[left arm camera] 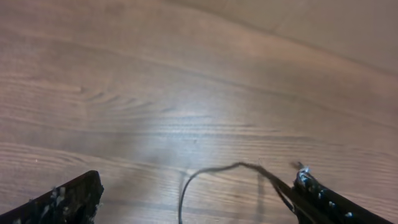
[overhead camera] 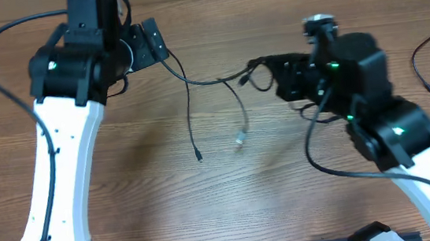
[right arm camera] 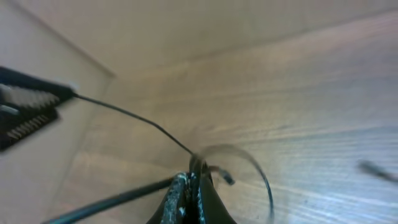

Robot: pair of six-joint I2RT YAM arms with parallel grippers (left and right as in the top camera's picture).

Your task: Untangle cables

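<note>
We see the right gripper (right arm camera: 191, 182) pinched tight on the cables (overhead camera: 209, 80). In its wrist view its two fingers are pressed together with only a thin seam between them, and black strands come out at the tip. A small knot of loops sits just beside that tip.

From the right gripper one strand runs in a fairly straight line across to the left gripper (left arm camera: 198, 183), and it seems raised above the table (overhead camera: 127, 192). The left gripper stands wide apart. In its own wrist view the fingers (left arm camera: 71, 198) sit at the two bottom corners with a dark cable arching between them. The strand meets the tip of only one of them, the one at the right of that view. We cannot tell whether it is hooked there or only lies against it.

Two ends drop away from the stretched strand, between the right gripper and the left one. The end nearer the right gripper finishes in a silvery plug (overhead camera: 241, 140). The one further from it finishes in a small dark plug (overhead camera: 200, 158). We cannot tell whether these ends touch the wood.

On the other side of the right gripper, well apart from it and past its arm, a loose cable (overhead camera: 423, 61) lies curved on the table near the edge.
</note>
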